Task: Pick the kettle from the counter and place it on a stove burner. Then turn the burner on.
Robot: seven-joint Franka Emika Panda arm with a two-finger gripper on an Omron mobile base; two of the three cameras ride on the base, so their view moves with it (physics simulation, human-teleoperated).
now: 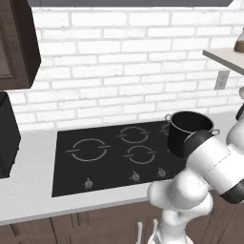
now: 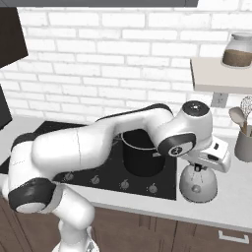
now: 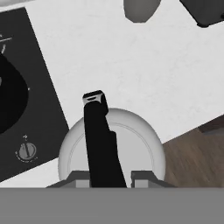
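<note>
The step in hand is the pick. The two-finger gripper (image 3: 107,177) stands directly above the small, squat, silvery-white kettle (image 2: 198,184), its jaws nearly closed on the dark arched handle (image 3: 99,140) between them. The kettle sits upright on the pale grey-white counter (image 3: 144,65), just beside the black glass cooktop (image 1: 109,157). The next move probably calls for a straight lift, then carrying it past the black pot (image 2: 142,155) to the largest ring burner (image 1: 89,149).

Kitchen (cooktop (image 1: 114,155), brick backsplash (image 1: 128,62))
</note>
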